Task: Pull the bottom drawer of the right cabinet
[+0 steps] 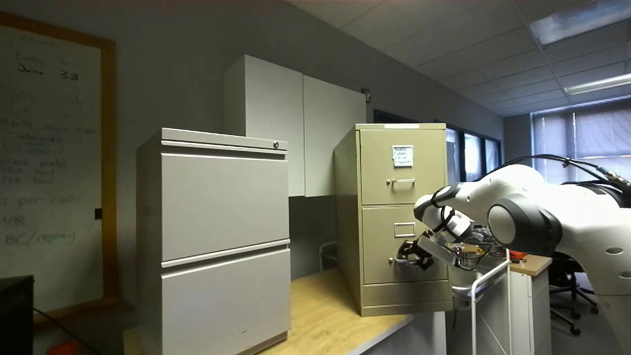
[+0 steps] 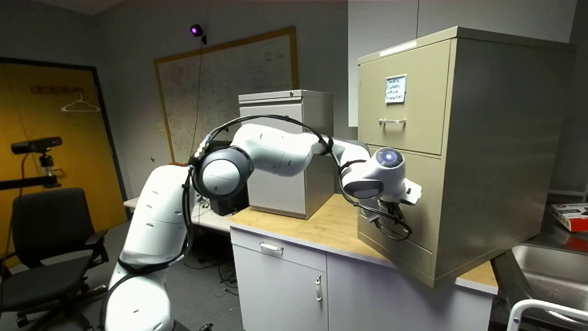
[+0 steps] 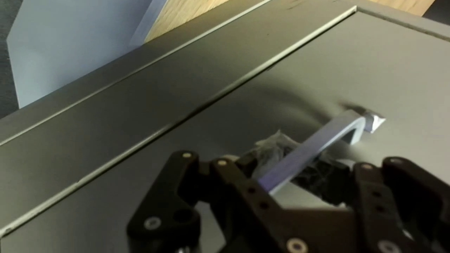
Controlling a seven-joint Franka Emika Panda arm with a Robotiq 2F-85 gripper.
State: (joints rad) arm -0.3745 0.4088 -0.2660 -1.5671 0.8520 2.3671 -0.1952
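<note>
Bottom drawer sat flush in the right cabinet, under the labelled upper drawer | cabinet stood on the table | jaws stood around the drawer handle | whether they gripped it, could not tell

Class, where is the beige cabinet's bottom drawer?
In an exterior view, the bottom drawer sits right of centre, below the labelled upper drawer; in the wrist view, the gripper is at its handle.

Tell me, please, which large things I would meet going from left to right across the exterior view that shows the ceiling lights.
An orange-brown wood-framed whiteboard, a boxy pale grey metal cabinet, a white two-door wall cupboard, a tall beige metal filing cabinet, a white-and-grey jointed robot arm.
</note>
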